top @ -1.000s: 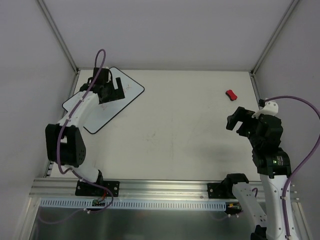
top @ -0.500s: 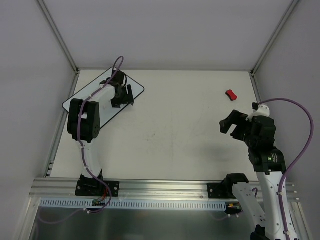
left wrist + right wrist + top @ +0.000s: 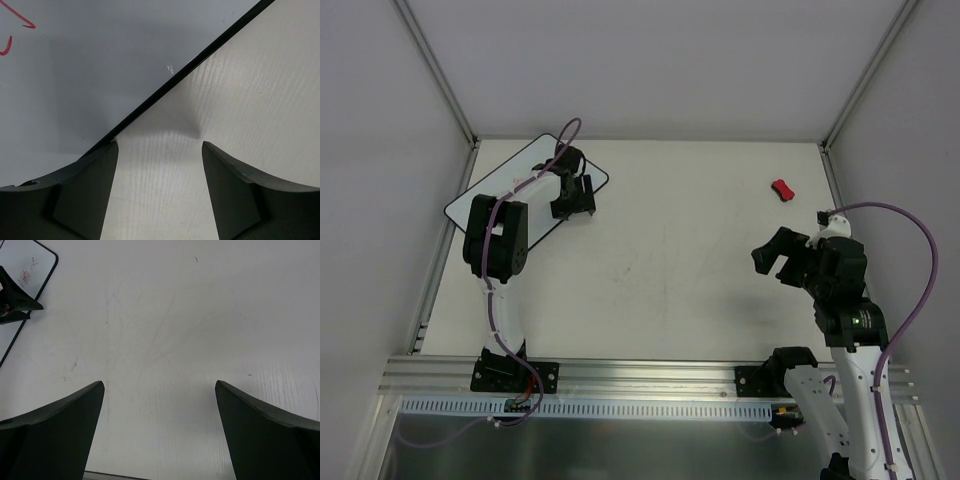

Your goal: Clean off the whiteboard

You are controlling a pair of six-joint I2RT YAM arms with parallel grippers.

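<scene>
Left gripper [image 3: 160, 150], released, straddles the near-right edge of the flat white, black-bordered whiteboard [image 3: 75, 75]; right gripper [image 3: 160, 385] hangs released above the white counter [image 3: 670, 230].

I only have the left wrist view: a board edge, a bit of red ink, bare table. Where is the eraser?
Observer: The red eraser lies at the far right of the table, well away from the whiteboard. Neither gripper touches it.
Operator: Is the right gripper carrying anything?
Observer: No. The right gripper is open and empty, over bare table.
Operator: How much ink is on the board?
Observer: The right wrist view shows a small cluster of red marks close beside the left gripper.
</scene>
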